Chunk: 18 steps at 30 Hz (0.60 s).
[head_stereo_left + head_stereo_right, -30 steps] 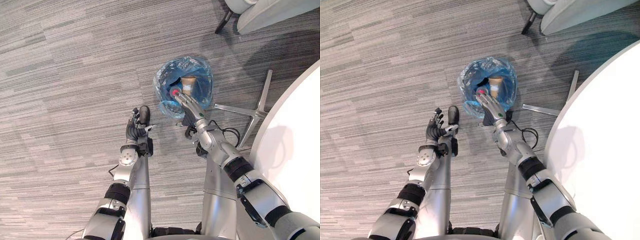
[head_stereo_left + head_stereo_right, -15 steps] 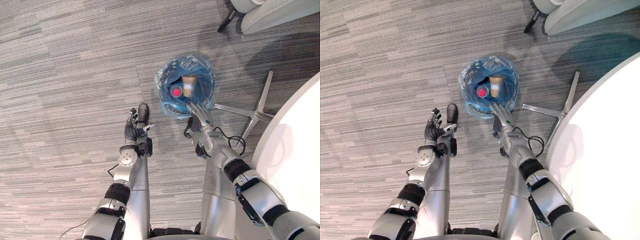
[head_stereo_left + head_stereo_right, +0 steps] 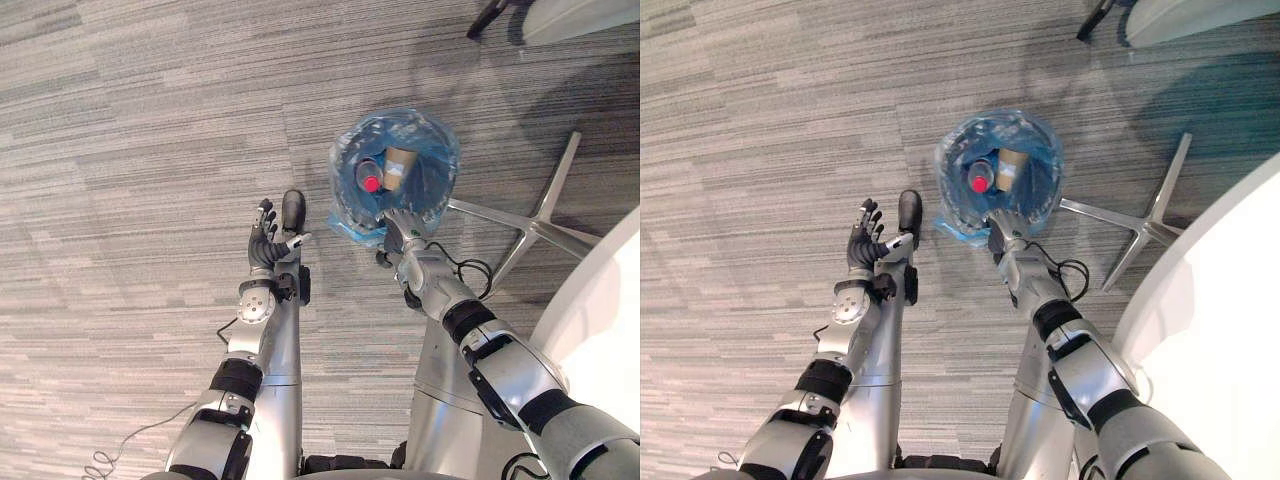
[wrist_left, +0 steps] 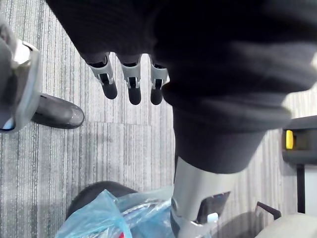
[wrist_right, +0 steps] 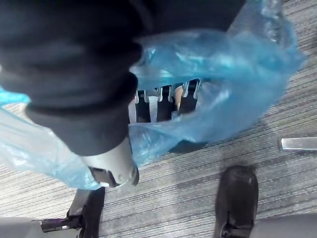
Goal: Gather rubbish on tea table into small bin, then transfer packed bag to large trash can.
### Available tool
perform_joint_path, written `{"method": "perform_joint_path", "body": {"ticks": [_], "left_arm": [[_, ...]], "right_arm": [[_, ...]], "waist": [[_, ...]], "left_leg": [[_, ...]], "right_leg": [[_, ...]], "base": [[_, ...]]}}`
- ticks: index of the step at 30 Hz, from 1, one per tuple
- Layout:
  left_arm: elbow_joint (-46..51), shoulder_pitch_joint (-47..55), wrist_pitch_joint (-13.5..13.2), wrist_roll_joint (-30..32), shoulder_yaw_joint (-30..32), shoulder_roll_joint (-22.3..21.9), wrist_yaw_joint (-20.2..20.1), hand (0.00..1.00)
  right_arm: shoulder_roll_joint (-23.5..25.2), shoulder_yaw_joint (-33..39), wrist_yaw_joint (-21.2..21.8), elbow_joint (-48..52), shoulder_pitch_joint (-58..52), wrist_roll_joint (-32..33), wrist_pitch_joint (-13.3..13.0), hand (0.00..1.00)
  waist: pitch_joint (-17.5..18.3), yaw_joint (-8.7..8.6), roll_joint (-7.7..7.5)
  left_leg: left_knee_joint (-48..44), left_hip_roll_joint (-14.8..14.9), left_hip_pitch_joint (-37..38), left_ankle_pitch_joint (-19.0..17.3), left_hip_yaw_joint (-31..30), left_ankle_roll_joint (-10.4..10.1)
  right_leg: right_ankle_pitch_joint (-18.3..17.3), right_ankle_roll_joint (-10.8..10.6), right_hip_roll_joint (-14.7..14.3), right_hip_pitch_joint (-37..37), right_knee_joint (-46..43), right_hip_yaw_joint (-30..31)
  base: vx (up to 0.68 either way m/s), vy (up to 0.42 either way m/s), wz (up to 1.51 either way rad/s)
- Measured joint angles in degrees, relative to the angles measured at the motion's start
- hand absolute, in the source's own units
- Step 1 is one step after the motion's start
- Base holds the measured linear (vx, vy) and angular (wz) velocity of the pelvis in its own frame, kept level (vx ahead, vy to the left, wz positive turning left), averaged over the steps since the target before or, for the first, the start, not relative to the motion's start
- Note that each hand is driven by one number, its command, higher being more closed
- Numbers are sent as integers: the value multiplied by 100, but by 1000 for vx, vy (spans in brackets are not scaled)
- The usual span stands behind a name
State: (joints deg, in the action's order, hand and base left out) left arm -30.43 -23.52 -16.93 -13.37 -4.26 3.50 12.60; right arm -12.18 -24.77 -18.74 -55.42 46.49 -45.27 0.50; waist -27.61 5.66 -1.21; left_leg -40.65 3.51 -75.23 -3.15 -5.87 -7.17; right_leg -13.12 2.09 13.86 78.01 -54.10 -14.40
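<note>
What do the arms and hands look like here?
The left arm and right arm are silver-grey shells with black bands at the joints. The left hand and right hand have silver fingers with dark tips and dark ribbed covers.

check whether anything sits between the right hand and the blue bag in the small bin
Nothing visible does. The right hand is at the near rim of the blue bag, fingers bent among its folds. The bottle and cup lie deeper inside.

The grey striped carpet floor (image 3: 120, 150) carries the small bin (image 3: 447, 160), lined with a blue bag (image 3: 350, 215), just beside a silver star-shaped base (image 3: 500, 218).
</note>
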Motion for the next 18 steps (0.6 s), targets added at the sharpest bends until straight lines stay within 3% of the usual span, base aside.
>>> {"method": "perform_joint_path", "body": {"ticks": [6, 11, 18], "left_arm": [[18, -4, 10, -6, 20, 4, -4, 0], [51, -3, 46, -4, 38, 1, -3, 0], [331, 282, 174, 4, 52, 16, -14, 0]], "right_arm": [[-26, 0, 0, 178, -11, 210, -9, 100], [6, 136, -11, 1330, -271, 518, -32, 100], [287, 857, -168, 2845, -1152, 1160, -74, 100]], "waist": [[12, -1, 21], [12, -14, 22], [14, -16, 18]], "left_leg": [[-74, 31, -40, -2, -1, 0], [-258, 79, 0, -4, -1, -8], [-280, 245, 601, -104, 112, 44]], "right_leg": [[2, -2, -15, -4, -2, -20], [4, 2, -61, -154, -50, -85], [-1, -5, -127, -815, 42, -110]], "base": [[-33, 11, -3], [-15, 9, -4], [-46, 21, -5]]}}
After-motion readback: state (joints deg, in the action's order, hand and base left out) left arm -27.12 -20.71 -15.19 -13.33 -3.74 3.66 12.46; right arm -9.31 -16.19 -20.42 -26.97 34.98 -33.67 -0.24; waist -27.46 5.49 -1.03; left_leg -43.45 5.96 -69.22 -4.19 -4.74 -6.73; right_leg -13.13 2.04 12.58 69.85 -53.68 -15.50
